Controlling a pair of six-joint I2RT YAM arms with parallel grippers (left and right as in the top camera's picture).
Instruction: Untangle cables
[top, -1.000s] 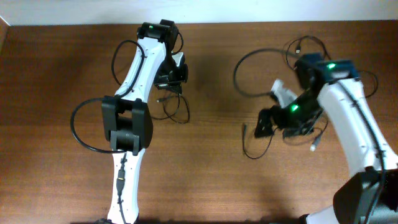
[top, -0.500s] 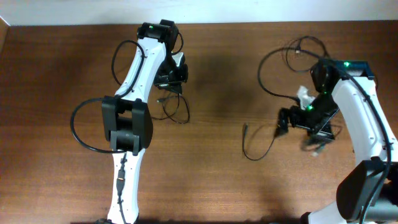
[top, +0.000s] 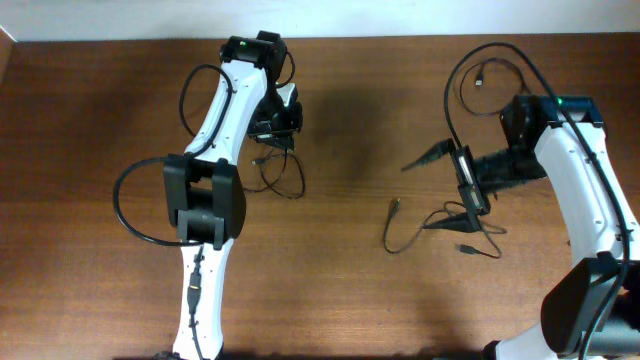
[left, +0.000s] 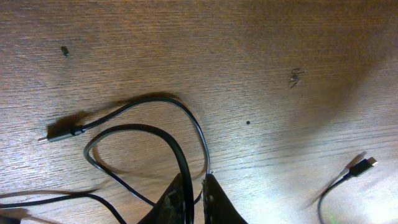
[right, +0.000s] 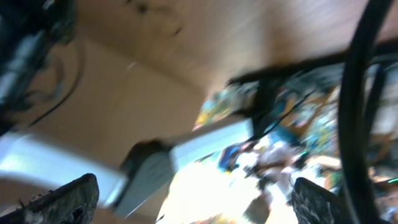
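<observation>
The left tool (left: 196, 198) has its two fingers pressed together on a thin black cable (left: 181, 158), low over the bench (top: 350, 290). From the fingers this cable makes two round loops. They reach up and to the left in the left wrist view. Its small plug (left: 59, 132) lies flat and points left. From above, this cable sits just under the left tool, near the far side of the bench. The other cables (top: 412, 249) lie by the right tool (top: 420, 196). They stretch mostly from side to side. One plug end (top: 395, 206) points to the far edge, and a second plug (top: 466, 248) lies flat and points left. The right tool's fingers are spread wide apart, not closed on anything. I cannot tell if one finger touches a strand. The right wrist view is too blurry to show more. A second ago the right tool was well above a tight bunch of cable. Now it has turned and moved higher, and the strands lie looser and more spread out. The curved bit at the left end has stayed put. The left arm has not moved.
</observation>
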